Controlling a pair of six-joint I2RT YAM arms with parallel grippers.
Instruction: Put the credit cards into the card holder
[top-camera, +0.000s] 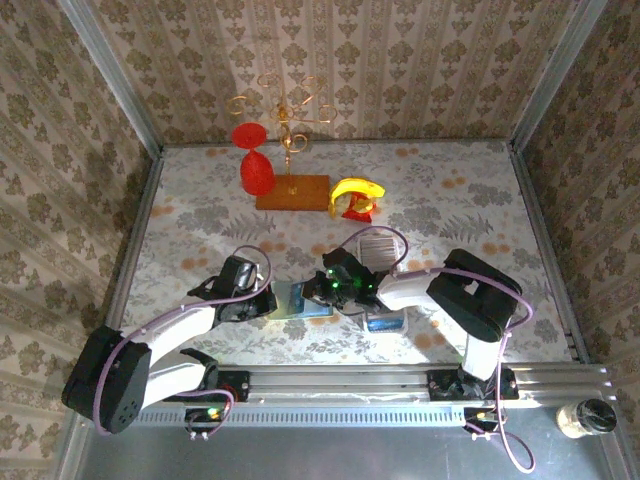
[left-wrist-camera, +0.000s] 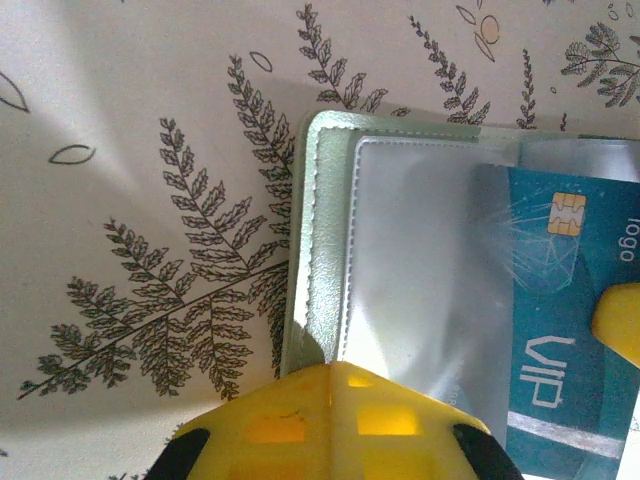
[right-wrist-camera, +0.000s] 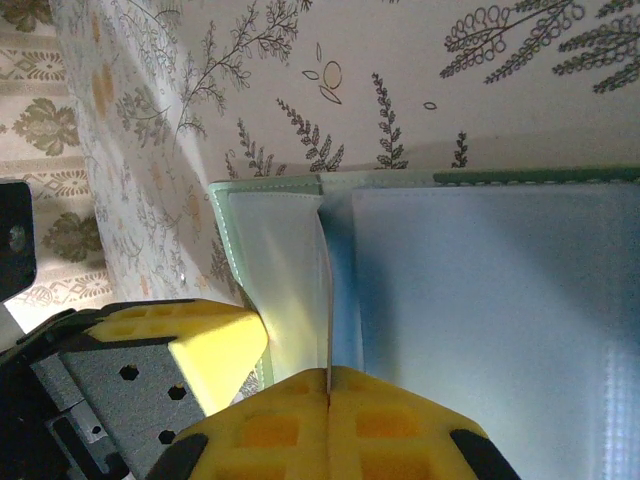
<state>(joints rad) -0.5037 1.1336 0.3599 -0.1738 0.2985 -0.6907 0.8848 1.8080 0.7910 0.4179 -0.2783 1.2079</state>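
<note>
Sage-green and soft, the card holder (left-wrist-camera: 304, 250) lies open on the fern-printed tablecloth (left-wrist-camera: 150, 300), directly ahead of the left gripper (left-wrist-camera: 330, 378). That gripper's yellow fingers are pressed together, their tips meeting at the wallet's near edge where the stitched border joins a clear sleeve (left-wrist-camera: 420, 270). Whether they pinch that edge or only rest on it cannot be told.

To the right of the left gripper, a bright blue credit card (left-wrist-camera: 560, 330) lies on the open holder, with a gold chip and the letters VIP on its face. Its left part looks hazy, as though tucked under the clear plastic, though how far it sits inside is unclear. A yellow fingertip (left-wrist-camera: 622, 322) of the other arm lies over the card's right side.

The right gripper (right-wrist-camera: 328, 380) also has its fingers closed tight. A thin sleeve edge runs straight up from their seam across the pale pockets, and again I cannot tell if it is gripped. Just left of the right gripper sits a yellow finger (right-wrist-camera: 215, 338) of the left one.

From above, the two grippers face each other with the holder between them, and a white tray (top-camera: 378, 245) lies just beyond the right gripper.
</note>
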